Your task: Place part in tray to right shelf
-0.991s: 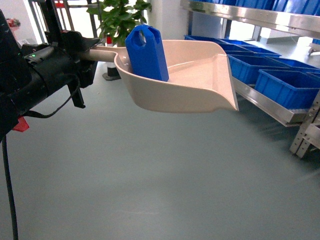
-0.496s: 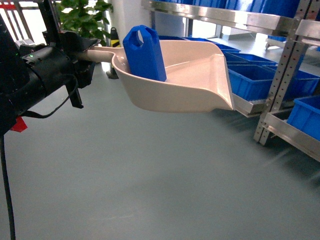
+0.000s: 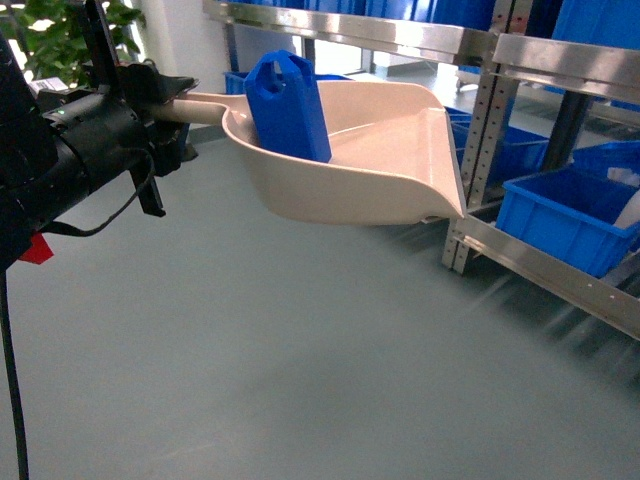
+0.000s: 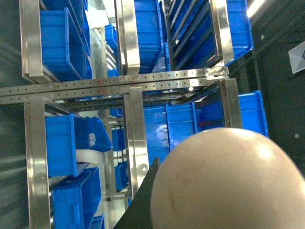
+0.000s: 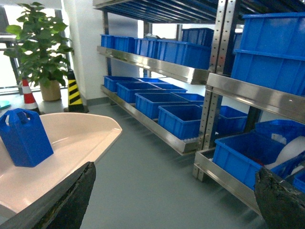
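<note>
Beige plastic fills the middle of the head view: the tray (image 3: pixel 370 150) hangs above the grey floor (image 3: pixel 300 360), carried by its long handle from the left. The left gripper (image 3: pixel 165 110) is at this handle and its jaws seem closed on it, but the black body of the arm hides the contact, so I cannot tell for sure. The part (image 3: pixel 288 107) stands upright inside the tray, in its deep rear end near the handle, with the handle loop on top. In the right wrist view the right gripper (image 5: pixel 176 191) has its jaws spread wide, with two dark fingers (image 5: pixel 71 195) at the lower corners and nothing between them. Behind the tray stands the shelf (image 3: pixel 560 270) of steel, with blue crates (image 3: pixel 570 215) on it. Far behind is a green plant (image 5: pixel 40 45).
</note>
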